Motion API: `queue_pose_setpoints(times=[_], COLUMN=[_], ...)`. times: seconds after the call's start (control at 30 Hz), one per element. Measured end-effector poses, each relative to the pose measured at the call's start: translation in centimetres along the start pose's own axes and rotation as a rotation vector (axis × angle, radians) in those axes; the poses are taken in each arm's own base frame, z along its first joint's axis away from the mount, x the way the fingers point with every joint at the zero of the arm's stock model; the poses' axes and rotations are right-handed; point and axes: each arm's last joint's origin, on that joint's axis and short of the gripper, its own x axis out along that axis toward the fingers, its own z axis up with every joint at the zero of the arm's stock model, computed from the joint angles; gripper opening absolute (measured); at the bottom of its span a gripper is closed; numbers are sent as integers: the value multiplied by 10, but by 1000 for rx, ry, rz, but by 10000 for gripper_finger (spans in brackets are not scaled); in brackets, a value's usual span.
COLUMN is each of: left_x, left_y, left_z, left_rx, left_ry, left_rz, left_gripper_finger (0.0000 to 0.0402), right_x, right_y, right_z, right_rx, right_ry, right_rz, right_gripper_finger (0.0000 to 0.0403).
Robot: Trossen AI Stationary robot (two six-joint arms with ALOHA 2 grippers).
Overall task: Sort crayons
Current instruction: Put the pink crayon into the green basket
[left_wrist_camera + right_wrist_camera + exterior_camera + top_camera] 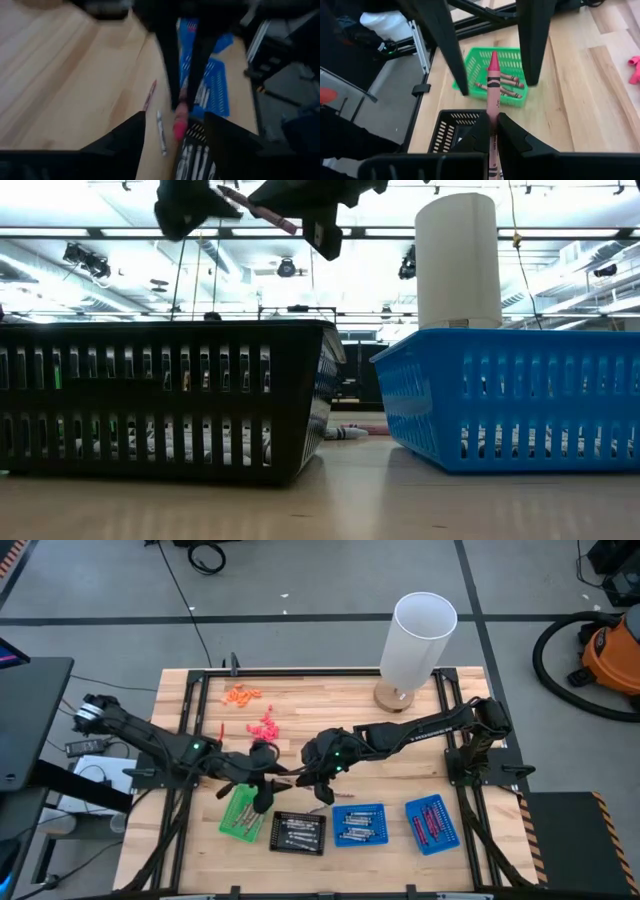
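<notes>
The left gripper (pixel 262 792) hangs above the near part of the table with its two dark fingers (pixel 131 135) spread wide and the tip of the right gripper's crayon between them; just below it sits the green tray (pixel 240 811), which holds a few dark red crayons (pixel 506 85). Directly ahead of those parted fingers, meeting them nearly tip to tip, is the right gripper (pixel 318 783), pinched tight on one pink-red crayon (pixel 493 90) that sticks out well past its fingertips toward the left gripper and points over the green tray. Under and just nearer than the right gripper stands the black tray (pixel 298 832) with pale crayons lying in it. On the bare wood close beneath the two grippers lie a dark red crayon (pixel 149 95) and a white crayon (pixel 161 132), side by side but apart. Farther to the right gripper's own side come the middle blue tray (pixel 359 824), holding grey-white crayons, and then the far blue tray (pixel 431 823), holding red ones. Beyond both grippers, on the far part of the table, are pink bits (pixel 265 726), orange bits (pixel 241 694) and a tall white cylinder (pixel 417 637) on a round wooden base
</notes>
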Motion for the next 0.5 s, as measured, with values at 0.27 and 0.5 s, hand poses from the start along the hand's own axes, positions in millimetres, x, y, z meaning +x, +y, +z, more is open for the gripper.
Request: queue_pose_setpoints(times=[0.27,0.5], left_x=[11,10], left_y=[-4,-4], left_z=[-1,-1], left_rx=[-27,-26], left_ry=[-14,-10], left_rz=[-11,-14], left_gripper_finger=[189,137], right_x=[1,2], right_y=[6,8], right_z=[-1,-2], right_rx=[-10,-25], right_ry=[-5,-2], right_rz=[16,17], right_gripper_finger=[23,23])
